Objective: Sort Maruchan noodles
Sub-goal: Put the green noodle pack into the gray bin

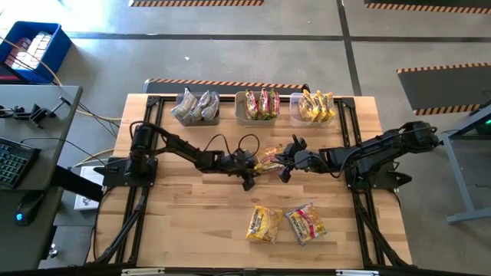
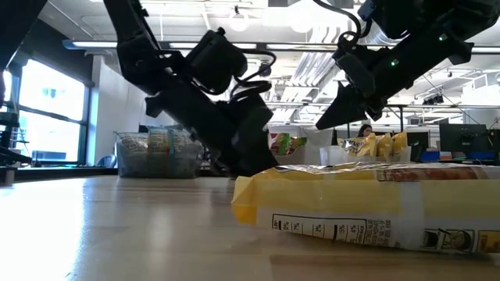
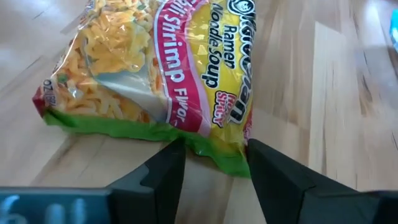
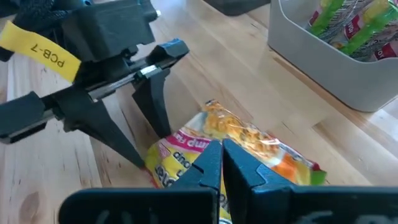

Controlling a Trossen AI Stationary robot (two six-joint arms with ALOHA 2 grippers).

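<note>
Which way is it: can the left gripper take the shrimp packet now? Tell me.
Probably yes. The left gripper is open with its fingers either side of the shrimp packet's green edge. The right gripper, shut, sits at the packet's other end and may get in the way.

Two matte-black jointed arms, looped with thin black cables. Left gripper (image 4: 134, 134): angular black fingers (image 4: 155, 106), silver bracket, yellow tag printed "PCB-7". Right gripper (image 4: 222, 163): wedge-shaped black fingers (image 4: 245, 168). Green indicator lights on dark housing.
</note>
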